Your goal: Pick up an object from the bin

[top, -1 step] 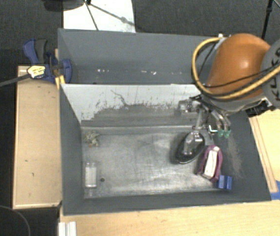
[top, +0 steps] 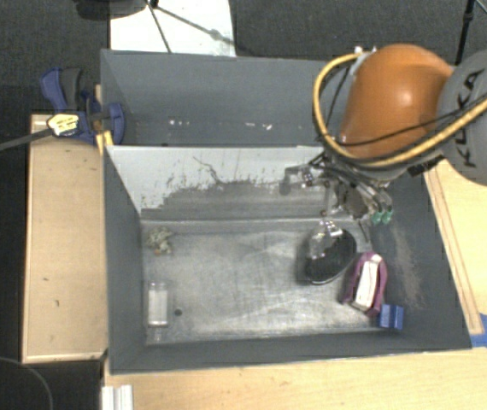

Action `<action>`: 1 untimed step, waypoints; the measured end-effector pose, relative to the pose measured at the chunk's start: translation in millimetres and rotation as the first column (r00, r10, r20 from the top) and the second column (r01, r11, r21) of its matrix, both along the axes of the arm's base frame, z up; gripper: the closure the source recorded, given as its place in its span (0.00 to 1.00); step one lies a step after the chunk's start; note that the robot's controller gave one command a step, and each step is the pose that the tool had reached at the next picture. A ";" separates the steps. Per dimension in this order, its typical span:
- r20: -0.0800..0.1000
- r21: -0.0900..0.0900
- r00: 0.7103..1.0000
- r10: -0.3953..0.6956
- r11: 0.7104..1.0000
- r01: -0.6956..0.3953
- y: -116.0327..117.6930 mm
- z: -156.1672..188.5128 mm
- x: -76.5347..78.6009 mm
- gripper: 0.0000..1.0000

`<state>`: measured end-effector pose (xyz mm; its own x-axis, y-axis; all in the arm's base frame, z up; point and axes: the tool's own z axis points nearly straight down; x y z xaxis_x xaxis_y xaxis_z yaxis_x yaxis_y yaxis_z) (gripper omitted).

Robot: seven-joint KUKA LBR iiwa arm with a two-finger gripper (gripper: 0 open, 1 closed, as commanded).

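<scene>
My gripper (top: 322, 239) hangs low in the right half of the bin, just above the upper end of a black oval thing (top: 327, 266) with a glossy top that lies flat on the floor. It looks to be touching or nearly touching that thing. Right beside the black oval lies a purple and white packet-like thing (top: 365, 282), tilted toward the right wall. A small blue piece (top: 390, 316) sits in the near right corner.
A small clear bottle (top: 156, 304) lies in the near left corner. A small grey-green crumpled scrap (top: 160, 241) rests by the left wall. The arm's orange cover and cables hang over the bin's back right.
</scene>
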<state>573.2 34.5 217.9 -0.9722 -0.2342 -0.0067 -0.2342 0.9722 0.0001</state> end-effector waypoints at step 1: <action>-0.009 -0.002 0.974 -0.227 0.974 0.227 -44.2 -82.8 -17.0 0.00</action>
<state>556.3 -9.7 135.0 -1.0000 -0.0074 0.0029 -0.0074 1.0000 -0.0001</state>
